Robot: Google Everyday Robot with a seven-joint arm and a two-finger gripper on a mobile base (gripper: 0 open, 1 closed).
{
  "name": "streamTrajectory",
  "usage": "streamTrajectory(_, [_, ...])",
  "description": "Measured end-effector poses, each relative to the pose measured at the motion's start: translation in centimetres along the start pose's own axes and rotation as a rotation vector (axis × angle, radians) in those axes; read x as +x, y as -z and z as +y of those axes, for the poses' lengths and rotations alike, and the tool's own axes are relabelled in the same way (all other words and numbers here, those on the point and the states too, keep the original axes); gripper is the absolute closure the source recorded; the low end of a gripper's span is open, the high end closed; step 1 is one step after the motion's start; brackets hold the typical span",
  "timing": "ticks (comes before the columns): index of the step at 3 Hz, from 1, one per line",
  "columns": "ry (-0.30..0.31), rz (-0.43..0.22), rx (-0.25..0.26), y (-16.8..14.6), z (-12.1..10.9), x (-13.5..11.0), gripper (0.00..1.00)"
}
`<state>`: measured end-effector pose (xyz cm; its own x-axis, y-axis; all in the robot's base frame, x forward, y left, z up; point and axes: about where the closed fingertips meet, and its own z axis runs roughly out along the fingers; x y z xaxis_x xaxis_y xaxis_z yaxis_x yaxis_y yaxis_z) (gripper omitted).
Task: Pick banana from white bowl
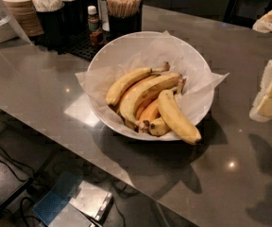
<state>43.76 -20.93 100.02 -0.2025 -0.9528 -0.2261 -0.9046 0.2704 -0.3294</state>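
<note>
The white bowl (108, 120), lined with crinkled white paper, stands in the middle of the grey counter. Several bananas lie in it. The banana (176, 117) is the long bright-yellow one at the front right. Its dark tip reaches over the bowl's rim. An orange-tinted banana (150, 112) and a short stubby one (158, 126) lie just left of it. Two more yellow bananas (143, 94) lie behind. My gripper (271, 94) shows as cream-coloured parts at the right edge of the camera view, to the right of the bowl and apart from it.
Black holders with wooden stir sticks (123, 4), napkins, a small bottle (94, 20) and a stack of cups (20, 8) stand at the back left. The counter's edge runs diagonally at the front left. Below it are cables and a metal box (74, 202).
</note>
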Motion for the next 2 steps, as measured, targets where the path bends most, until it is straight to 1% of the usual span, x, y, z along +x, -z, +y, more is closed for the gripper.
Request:
streamTrajectory(1, [0.000,0.000,0.000,0.00,0.00,0.00,0.00])
streamTrajectory(2, [0.008,-0.056,0.003,0.26,-0.06,-0.58,0.00])
